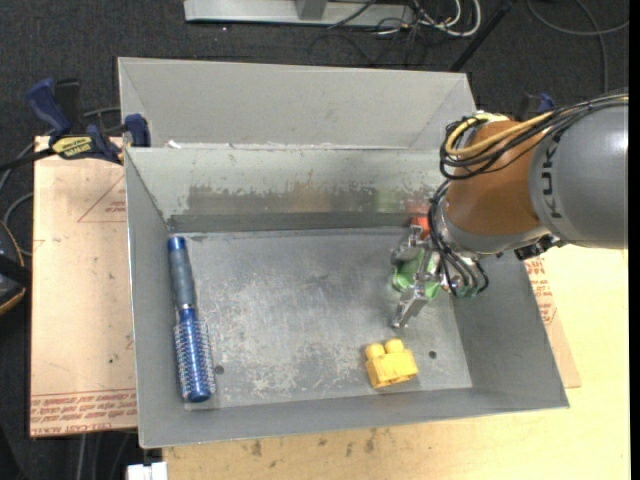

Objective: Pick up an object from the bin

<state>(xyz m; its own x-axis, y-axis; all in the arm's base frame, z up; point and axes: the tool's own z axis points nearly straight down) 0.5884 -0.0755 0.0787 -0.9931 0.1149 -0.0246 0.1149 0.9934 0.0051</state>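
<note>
My gripper (405,311) hangs low over the right part of the bin, a little above the floor. A small green thing (407,275) lies right against it, partly hidden by the gripper's body; whether it is held I cannot make out. A yellow toy block (390,364) with two studs rests on the floor just below the gripper, apart from it.
A blue hairbrush (188,323) lies lengthwise along the bin's left wall, bristle end toward the front. The arm with its orange cover and cables hangs over the bin's right wall. Bare floor lies between the brush and the gripper.
</note>
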